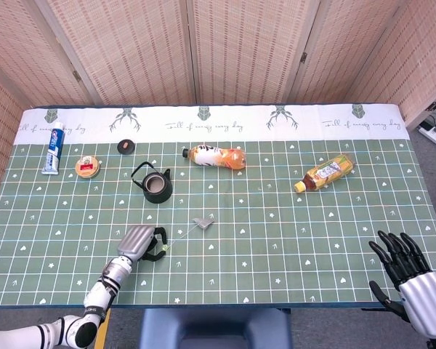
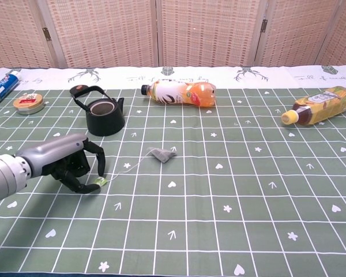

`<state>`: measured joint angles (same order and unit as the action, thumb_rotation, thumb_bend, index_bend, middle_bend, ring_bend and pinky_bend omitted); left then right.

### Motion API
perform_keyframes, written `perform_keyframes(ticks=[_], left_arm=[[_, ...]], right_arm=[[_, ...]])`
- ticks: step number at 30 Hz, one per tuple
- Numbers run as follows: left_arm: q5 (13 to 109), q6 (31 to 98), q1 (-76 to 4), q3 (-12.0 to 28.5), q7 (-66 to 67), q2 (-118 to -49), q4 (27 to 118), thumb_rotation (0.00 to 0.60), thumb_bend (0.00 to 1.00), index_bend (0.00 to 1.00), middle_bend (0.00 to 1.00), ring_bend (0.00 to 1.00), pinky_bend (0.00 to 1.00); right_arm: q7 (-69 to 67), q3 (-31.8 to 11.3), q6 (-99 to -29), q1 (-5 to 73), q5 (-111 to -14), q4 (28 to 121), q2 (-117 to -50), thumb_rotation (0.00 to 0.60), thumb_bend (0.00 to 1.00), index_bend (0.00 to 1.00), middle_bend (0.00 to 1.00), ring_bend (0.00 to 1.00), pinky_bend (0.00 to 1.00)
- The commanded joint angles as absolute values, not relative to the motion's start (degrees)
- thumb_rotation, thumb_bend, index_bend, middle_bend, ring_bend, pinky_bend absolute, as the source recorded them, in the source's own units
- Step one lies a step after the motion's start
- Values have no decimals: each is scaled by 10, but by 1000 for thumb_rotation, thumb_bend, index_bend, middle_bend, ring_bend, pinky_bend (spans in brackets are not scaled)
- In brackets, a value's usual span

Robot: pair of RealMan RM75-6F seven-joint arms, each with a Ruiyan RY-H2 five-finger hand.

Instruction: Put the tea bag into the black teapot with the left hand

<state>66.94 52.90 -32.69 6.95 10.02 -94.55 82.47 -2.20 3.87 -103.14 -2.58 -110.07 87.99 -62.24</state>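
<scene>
Beside the black teapot, left hand fingers pinch the tea bag tag.

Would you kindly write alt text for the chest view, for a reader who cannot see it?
The left robot hand curls over the small green tag of a tea bag, which lies on the green grid tablecloth joined to the tag by a string. An open black teapot stands just behind, with two bottles lying further back.

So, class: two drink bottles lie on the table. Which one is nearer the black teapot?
The orange bottle with the black cap, lying just right of the black teapot. The yellow-capped bottle lies much farther right.
</scene>
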Motion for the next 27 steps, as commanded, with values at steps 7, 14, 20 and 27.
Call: perform_keyframes(ticks=[7,14,20,27], left_arm=[[661,517,-335,69,91,-950,814,600,407,545,1000,1000,1000],[665,513,-337,67,76,-949,808,600,461,588,1000,1000,1000],[662,505,-341,59,85,-950,799,600,472,622,1000,1000,1000],[666,508,-342,58,81,-951,796,600,491,623,1000,1000,1000]], right_arm=[[-23,39,-1032,-26,-1100,879,-622,600,365,0,0,0,0],[-21,38,-1033,-27,-1099,880,-623,600,365,0,0,0,0],[-20,38,-1036,-28,-1101,878,-624,600,365,0,0,0,0],[-19,38,-1035,-28,-1100,879,-624,600,365,0,0,0,0]])
